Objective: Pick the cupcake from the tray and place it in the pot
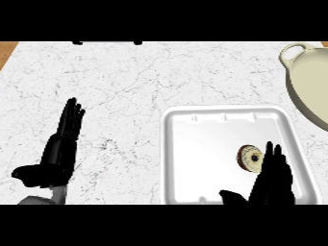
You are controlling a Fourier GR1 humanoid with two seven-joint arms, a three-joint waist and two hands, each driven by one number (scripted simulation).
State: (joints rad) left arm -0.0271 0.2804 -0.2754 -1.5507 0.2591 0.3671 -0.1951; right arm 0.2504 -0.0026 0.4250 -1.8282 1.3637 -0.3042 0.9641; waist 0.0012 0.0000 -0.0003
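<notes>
Right hand point(273, 180) open, fingertips beside cupcake point(249, 157); left hand point(58, 151) resting.

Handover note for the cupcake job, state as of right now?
Left hand: open, resting on the counter, left of the tray, holding nothing.
Right hand: open, over the tray's near right part, just beside the cupcake, not gripping it.
Cupcake: still in the tray.
Pot: far right, cut off by the view's edge; nothing visible inside.
Done: approach only. Left: grasp, lift, carry, place in pot.
</notes>
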